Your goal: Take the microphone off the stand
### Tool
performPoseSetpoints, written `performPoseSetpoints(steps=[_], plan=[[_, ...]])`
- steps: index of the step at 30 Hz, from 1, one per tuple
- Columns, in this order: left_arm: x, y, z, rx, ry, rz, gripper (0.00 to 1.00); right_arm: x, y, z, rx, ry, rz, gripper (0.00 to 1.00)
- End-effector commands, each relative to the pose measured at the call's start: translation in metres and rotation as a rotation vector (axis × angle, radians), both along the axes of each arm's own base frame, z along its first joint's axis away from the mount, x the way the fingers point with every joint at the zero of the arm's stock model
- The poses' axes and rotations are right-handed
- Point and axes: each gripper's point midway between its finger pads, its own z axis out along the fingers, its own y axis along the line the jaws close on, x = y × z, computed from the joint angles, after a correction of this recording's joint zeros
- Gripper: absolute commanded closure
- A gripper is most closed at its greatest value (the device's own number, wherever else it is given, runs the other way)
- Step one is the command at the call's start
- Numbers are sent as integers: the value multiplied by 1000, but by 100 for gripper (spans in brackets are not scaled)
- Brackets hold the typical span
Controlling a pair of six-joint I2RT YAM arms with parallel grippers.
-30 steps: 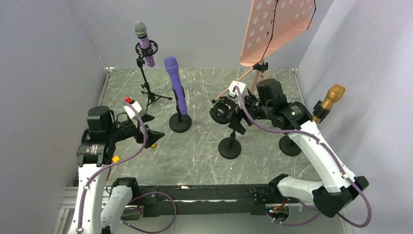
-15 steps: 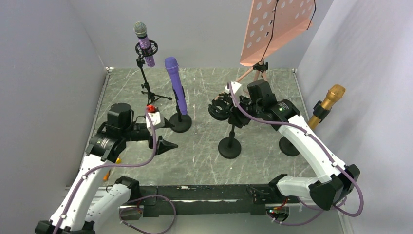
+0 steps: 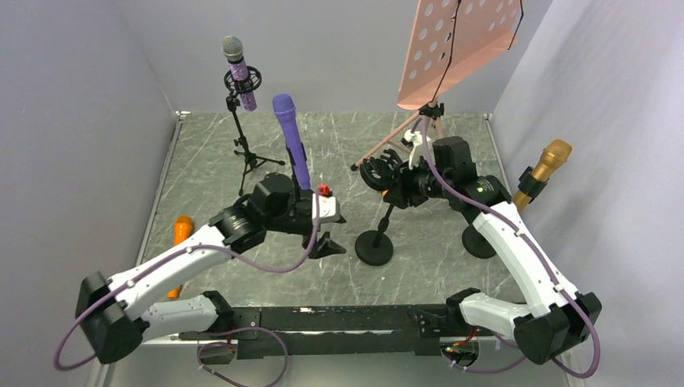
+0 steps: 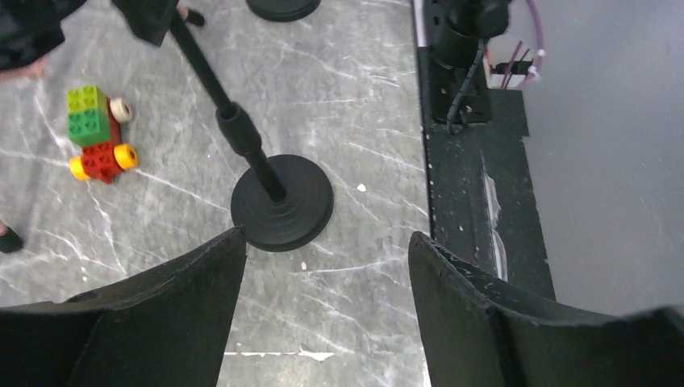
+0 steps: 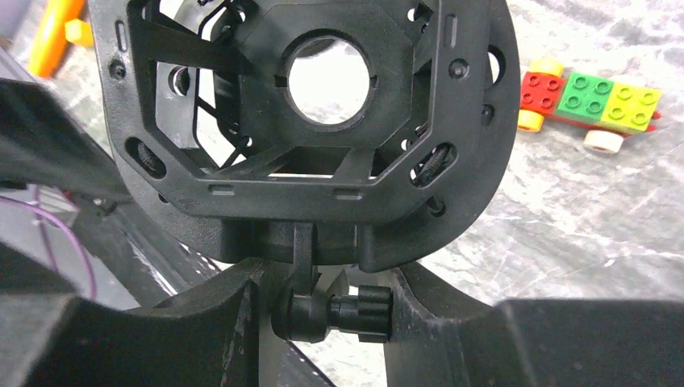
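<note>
An orange microphone (image 3: 182,230) lies on the table at the left, clear of both grippers; its end also shows in the right wrist view (image 5: 52,32). The middle stand (image 3: 375,247) carries an empty black shock mount (image 3: 379,173) (image 5: 323,121) with nothing in its hole. My right gripper (image 3: 401,187) (image 5: 335,310) is shut on the pivot knob just under that mount. My left gripper (image 3: 335,234) (image 4: 323,242) hangs open and empty, beside the stand, well above its round base (image 4: 282,201).
A purple microphone (image 3: 290,149) stands on a round-base stand just behind my left arm. A grey-headed one (image 3: 238,68) sits on a tripod at the back left, a gold one (image 3: 544,169) at the right. A pink music stand (image 3: 460,48) rises behind. A brick toy (image 4: 97,133) lies nearby.
My left arm swung from the left side to the middle stand, leaving the orange microphone on the table. My right gripper closed on the mount's knob and the stand's top shifted right.
</note>
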Motion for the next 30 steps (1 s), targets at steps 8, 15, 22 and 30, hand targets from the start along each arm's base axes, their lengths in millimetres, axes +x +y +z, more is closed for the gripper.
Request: performPoseSetpoints(steps=[8,15,22,30], plan=[[40,-67,-20,-109,135,112,18,-29,10,27,322,71,17,100],[56,-103,-33,-151,77,8,20,-48,10,34,327,36,107,100],[55,-120,-53,-154,106,-46,33,-50,5,33,315,41,92,100],[30,-123,-57,-173,199,-113,37,-40,1,28,354,83,27,100]])
